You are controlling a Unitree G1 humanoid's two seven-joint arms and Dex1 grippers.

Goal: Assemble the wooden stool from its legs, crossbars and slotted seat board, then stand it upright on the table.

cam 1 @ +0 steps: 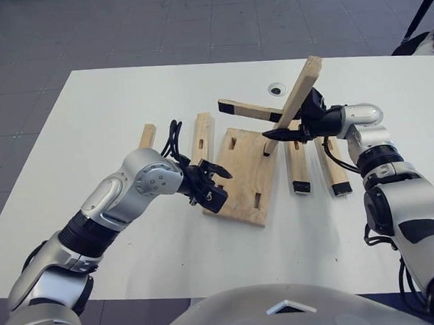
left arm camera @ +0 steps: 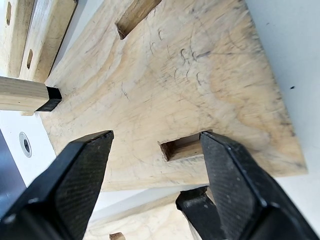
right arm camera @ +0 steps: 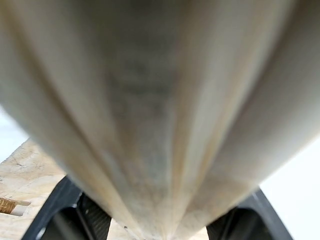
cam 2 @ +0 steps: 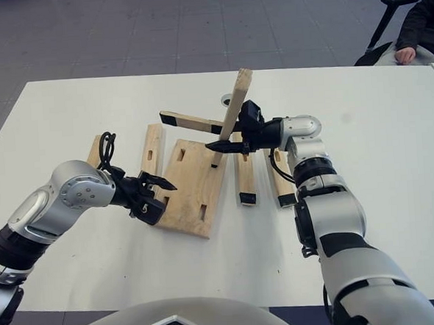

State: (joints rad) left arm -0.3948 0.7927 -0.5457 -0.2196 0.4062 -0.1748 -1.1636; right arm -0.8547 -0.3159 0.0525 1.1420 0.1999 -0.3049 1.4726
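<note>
The slotted seat board (cam 1: pixel 242 181) lies flat mid-table. My left gripper (cam 1: pixel 212 183) is open at the board's left edge; in the left wrist view its fingers (left arm camera: pixel 75 185) straddle a slot (left arm camera: pixel 180 149) in the seat board (left arm camera: pixel 200 75). My right gripper (cam 1: pixel 278 135) is shut on a wooden leg (cam 1: pixel 299 91) that tilts upward, its lower end at the board's far right slot. That leg (right arm camera: pixel 160 100) looms close in the right wrist view. A black-tipped crossbar is joined to the held leg.
Two black-tipped legs (cam 1: pixel 298 168) (cam 1: pixel 334 170) lie right of the board. Two wooden pieces (cam 1: pixel 203 137) (cam 1: pixel 147 135) lie to its left. A cable hole (cam 1: pixel 277 89) is in the table at the back. Bare tabletop (cam 1: pixel 110 103) spreads around.
</note>
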